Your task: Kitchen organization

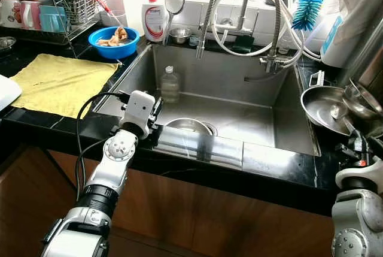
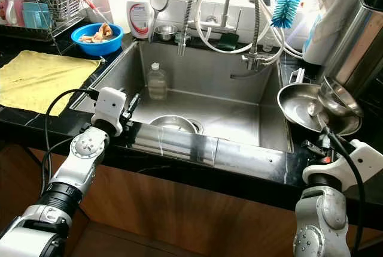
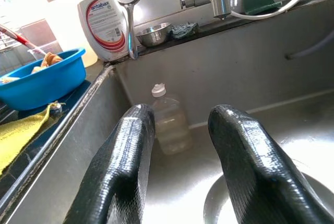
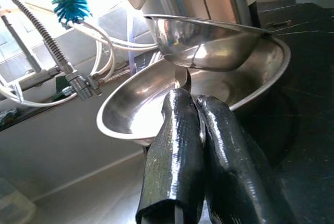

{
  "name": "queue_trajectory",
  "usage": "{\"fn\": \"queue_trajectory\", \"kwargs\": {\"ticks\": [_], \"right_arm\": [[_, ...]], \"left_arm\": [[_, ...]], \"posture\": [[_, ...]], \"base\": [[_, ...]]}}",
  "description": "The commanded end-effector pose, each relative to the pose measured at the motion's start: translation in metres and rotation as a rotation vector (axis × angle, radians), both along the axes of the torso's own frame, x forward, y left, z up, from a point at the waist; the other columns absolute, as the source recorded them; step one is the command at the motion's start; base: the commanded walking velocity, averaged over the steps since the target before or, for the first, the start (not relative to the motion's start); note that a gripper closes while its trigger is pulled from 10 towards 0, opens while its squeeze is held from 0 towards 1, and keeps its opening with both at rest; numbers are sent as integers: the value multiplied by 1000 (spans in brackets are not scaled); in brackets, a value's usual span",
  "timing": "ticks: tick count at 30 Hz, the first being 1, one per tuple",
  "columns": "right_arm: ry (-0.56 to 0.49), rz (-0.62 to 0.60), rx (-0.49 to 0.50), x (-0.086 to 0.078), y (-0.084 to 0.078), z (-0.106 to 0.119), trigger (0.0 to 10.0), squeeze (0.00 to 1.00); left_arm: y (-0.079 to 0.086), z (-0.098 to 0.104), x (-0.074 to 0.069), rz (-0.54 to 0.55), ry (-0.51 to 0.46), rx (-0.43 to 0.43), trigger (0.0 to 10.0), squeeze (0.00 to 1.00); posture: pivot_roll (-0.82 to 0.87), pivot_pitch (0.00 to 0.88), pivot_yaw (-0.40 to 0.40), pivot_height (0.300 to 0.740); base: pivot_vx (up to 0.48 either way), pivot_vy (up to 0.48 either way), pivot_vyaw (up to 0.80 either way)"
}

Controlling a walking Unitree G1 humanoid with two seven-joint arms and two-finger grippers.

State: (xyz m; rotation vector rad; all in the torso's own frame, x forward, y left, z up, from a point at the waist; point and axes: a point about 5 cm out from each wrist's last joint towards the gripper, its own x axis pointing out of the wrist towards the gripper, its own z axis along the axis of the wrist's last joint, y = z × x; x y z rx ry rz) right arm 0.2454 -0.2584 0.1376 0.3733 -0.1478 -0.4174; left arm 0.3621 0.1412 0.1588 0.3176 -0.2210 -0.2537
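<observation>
- Here, nearest to you, the left gripper [image 3: 177,166] sits at the front left rim of the sink [image 1: 287,125], its two black fingers [image 3: 122,172] spread apart with nothing between them, pointing into the basin toward the back wall.
- Just below and ahead of those fingers, a steel bowl [image 1: 188,126] lies on the sink floor near the drain; you see its rim at the edge of the left wrist view, so it is the closer of the two candidates.
- Further along the same line, a clear plastic bottle [image 3: 169,122] stands upright against the back wall of the basin, long axis vertical, white cap up. It falls almost squarely in the gap between the open fingers, so a straight reach forward and slightly down should meet it, in my judgement.
- On your other side, the right gripper [image 4: 190,130] is on the counter to the right of the sink, fingers pressed together. Something thin and shiny sits at their tips, but you cannot tell whether it is pinched.
- Directly beyond those tips lies a wide steel pan [image 4: 135,114] with a smaller steel bowl [image 4: 209,38] resting tilted in it.
- The left arm is clearly the nearer one for anything in the basin; the right is nearer for the steelware on the counter.
- At the far back left, a blue bowl [image 1: 114,41] and a soap bottle [image 1: 154,20] stand on the counter, well apart from both grippers.
</observation>
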Motion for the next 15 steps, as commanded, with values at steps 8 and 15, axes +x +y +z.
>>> {"fn": "queue_trajectory", "kwargs": {"ticks": [8, 15], "right_arm": [[-38, 165, 29, 7, 23, 7, 10000, 0], [-90, 279, 17, 8, 38, 17, 10000, 0]], "left_arm": [[-2, 6, 2, -9, -27, 22, 10000, 0], [-3, 6, 2, -10, -30, 19, 10000, 0]], "posture": [[59, 0, -28, 740], [59, 0, -28, 740]], "base": [[0, 0, 0], [0, 0, 0]]}}
